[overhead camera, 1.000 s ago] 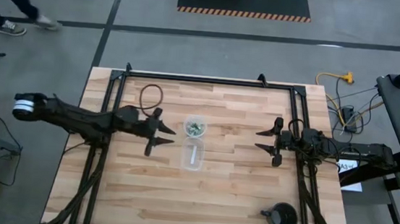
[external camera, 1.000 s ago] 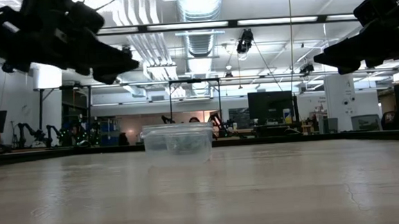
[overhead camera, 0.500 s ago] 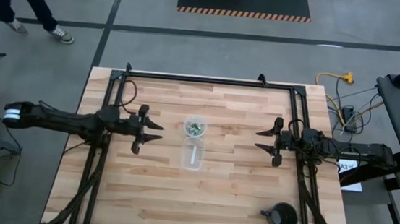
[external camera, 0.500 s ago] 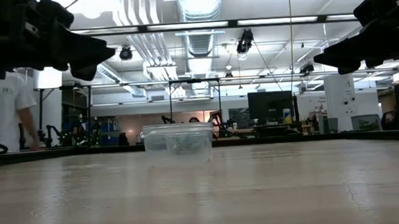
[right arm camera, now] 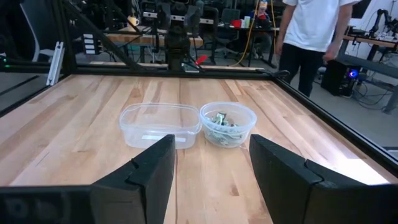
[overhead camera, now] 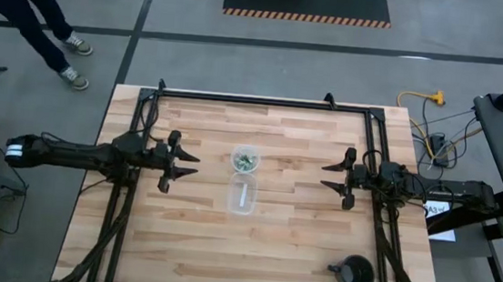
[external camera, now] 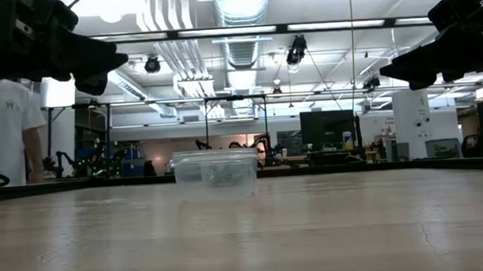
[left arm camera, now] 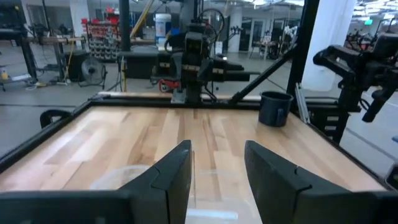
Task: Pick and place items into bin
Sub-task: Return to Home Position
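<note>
Pulled back toward the worktop's [overhead camera: 270,243] left edge since a second ago, the left gripper [overhead camera: 191,164] hangs with its fingers spread and empty, well apart from the bin [overhead camera: 245,160]. That round clear bin stands near the worktop's middle with the items [right arm camera: 224,121] piled inside, a clear rectangular container [overhead camera: 241,196] just beside it. By the right edge, the right gripper [overhead camera: 325,176] hangs wide and empty.

one bin [right arm camera: 247,131], one tub [right arm camera: 133,133], one black cup [left arm camera: 274,109]
</note>
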{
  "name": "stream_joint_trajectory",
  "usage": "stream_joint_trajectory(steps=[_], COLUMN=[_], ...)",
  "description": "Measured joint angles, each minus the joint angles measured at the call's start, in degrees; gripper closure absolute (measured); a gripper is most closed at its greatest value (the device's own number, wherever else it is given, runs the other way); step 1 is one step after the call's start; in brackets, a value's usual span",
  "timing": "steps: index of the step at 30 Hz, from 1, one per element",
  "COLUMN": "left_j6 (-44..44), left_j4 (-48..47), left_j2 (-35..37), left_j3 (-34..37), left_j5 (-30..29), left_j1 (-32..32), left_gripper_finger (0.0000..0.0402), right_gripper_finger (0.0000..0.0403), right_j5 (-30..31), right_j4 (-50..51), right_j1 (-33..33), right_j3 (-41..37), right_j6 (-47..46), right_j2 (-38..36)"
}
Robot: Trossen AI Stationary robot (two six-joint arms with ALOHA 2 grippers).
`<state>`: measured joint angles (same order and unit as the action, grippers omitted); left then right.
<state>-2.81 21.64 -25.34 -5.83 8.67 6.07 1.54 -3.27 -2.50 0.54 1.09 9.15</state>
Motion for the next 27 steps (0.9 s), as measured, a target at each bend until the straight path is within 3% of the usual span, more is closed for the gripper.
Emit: stream_joint_trajectory(steps=[4, 13, 21, 27], left_j6=[0.09, 0.13, 0.17, 1.69], left_j4=[-1.72, -2.52, -15.46, -18.78], left_j2=[2.02, 13.62, 23.90, 22.72], left_j3=[1.76, 5.34, 5.36, 5.39], left_j5=[-0.02, -0.15, -1.13, -1.95], left_j1=[0.00, 0.04, 0.09, 0.22], left_gripper_finger=[0.0269, 0.0269, 0.0269, 0.0269], right_gripper_finger=[0.0207, 0.0206, 0.0206, 0.0207], right_j5=[0.00, 0.00, 0.01, 0.04], right_j4=[0.00, -0.01, -0.01, 0.02], right_j1=[0.02, 0.00, 0.00, 0.02], right_j3=[0.00, 0.00, 0.00, 0.00], right_j6=[0.01, 0.00, 0.02, 0.02], right_j2=[0.00, -0.02, -0.01, 0.00])
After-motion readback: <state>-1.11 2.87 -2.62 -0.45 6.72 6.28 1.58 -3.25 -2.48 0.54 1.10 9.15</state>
